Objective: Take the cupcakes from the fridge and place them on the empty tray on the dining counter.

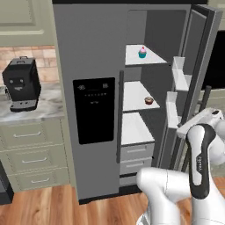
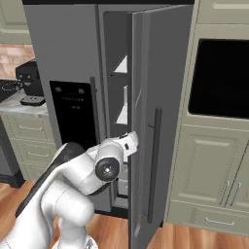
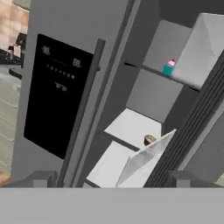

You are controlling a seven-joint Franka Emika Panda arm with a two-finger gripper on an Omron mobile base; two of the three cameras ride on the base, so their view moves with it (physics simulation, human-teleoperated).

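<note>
The grey fridge (image 1: 88, 52) stands with its right door (image 2: 160, 97) swung open onto white shelves. A teal-wrapped cupcake with pink frosting (image 1: 142, 52) sits on the top shelf, and it appears again as the teal cupcake (image 3: 168, 68) in the hand view. A second, brownish cupcake (image 1: 149, 100) rests on the middle shelf, seen up close as the brown cupcake (image 3: 149, 140). My gripper (image 3: 113, 179) is open with nothing between its tips, in front of the opening and well short of both cupcakes. The empty tray and the dining counter are out of view.
A black coffee machine (image 1: 21, 83) stands on a short marble counter (image 1: 44, 110) left of the fridge, over sage-green drawers. White door bins (image 1: 180, 72) jut from the open door close to my arm. A dark wall oven (image 2: 219, 78) lies right of the door.
</note>
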